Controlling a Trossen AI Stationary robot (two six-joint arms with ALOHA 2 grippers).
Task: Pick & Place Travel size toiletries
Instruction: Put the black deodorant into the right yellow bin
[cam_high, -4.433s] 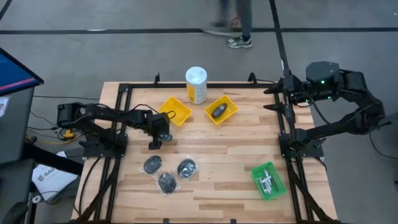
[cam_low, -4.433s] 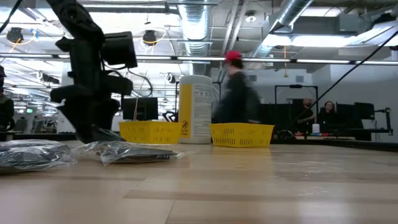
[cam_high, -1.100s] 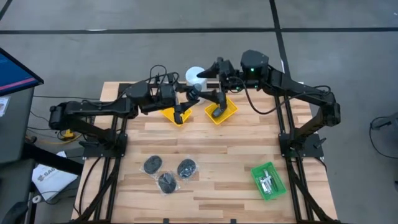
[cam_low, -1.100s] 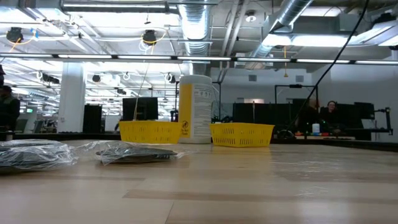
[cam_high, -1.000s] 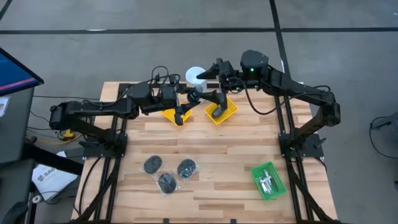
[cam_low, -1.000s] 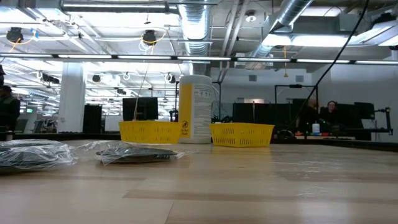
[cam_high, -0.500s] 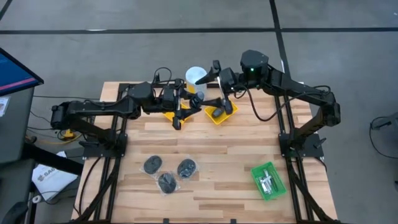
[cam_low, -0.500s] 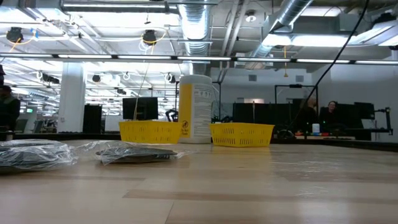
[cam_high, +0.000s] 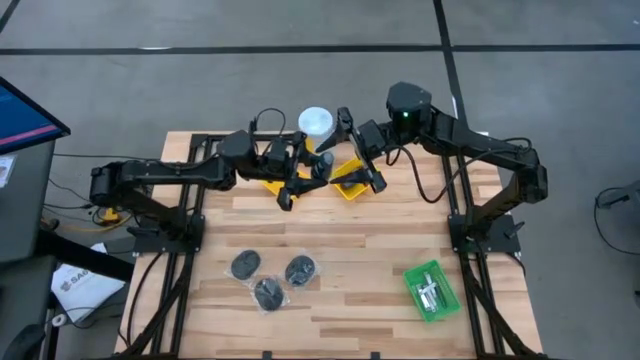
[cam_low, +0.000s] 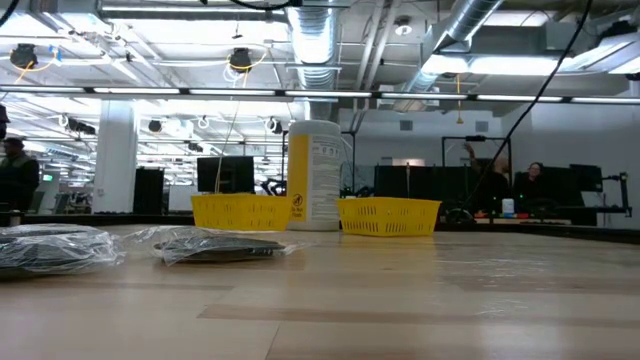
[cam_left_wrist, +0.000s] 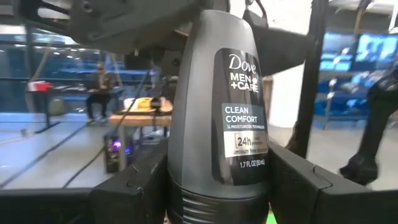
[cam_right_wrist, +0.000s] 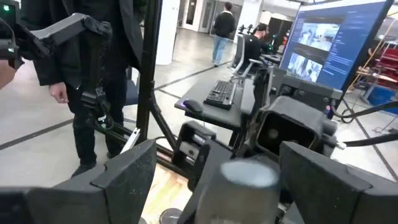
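Observation:
A dark grey deodorant stick (cam_high: 322, 165) with a black label (cam_left_wrist: 244, 124) hangs in the air over the two yellow trays, and my left gripper (cam_high: 310, 173) is shut on it. My right gripper (cam_high: 332, 163) faces it from the table's right. It is open, and its fingers stand on either side of the stick's round far end (cam_right_wrist: 246, 177) without touching it. Three dark discs in clear wrap (cam_high: 268, 280) lie flat on the wood near the front and also show in the low view (cam_low: 215, 246). Neither gripper shows in the low view. My left gripper pinches the stick's lower body (cam_left_wrist: 211, 190) between its two fingers (cam_left_wrist: 134, 186), one on each side. The fingers come level from the table's left and lie along the stick. The labelled part and far end stick out past them, lifted clear of the trays.
A tall yellow canister with a white cap (cam_high: 315, 125) stands at the far edge just behind the grippers. Two yellow trays (cam_high: 275, 186) (cam_high: 352, 188) lie under them. A green tray (cam_high: 432, 290) with small silver pieces sits at the front right. People stand in the room beyond.
My left gripper has picked up the stick, lifted it high and toward the table's right, and rolled its wrist, and the stick has turned with it. My right gripper has rolled too, and its fingers now flank the stick's far end.

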